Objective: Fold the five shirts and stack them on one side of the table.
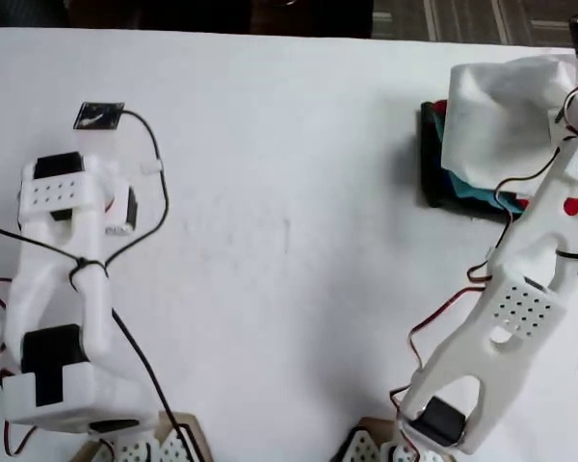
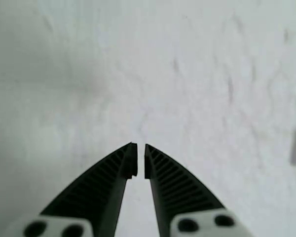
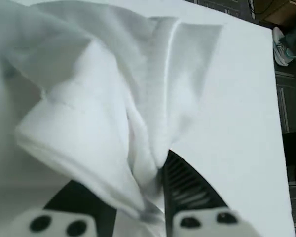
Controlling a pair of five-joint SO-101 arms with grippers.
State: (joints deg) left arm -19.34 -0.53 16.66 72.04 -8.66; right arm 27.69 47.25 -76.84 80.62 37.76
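A white shirt (image 1: 506, 111) lies crumpled on top of a stack of folded shirts (image 1: 467, 188) at the table's far right, with dark, red and teal edges showing beneath it. My right gripper (image 3: 155, 177) is shut on a bunched fold of the white shirt (image 3: 89, 98), and the cloth drapes over one finger. The right arm (image 1: 520, 298) stretches from the near edge to the stack. My left gripper (image 2: 138, 160) is shut with nothing in it, hanging over the bare white table (image 2: 187, 74). The left arm (image 1: 63, 250) stays folded at the near left.
The white table (image 1: 289, 241) is bare between the two arms. Its right edge (image 3: 274, 98) runs close beside the stack, with floor beyond. Cables (image 1: 140, 366) trail from the arms near the front edge.
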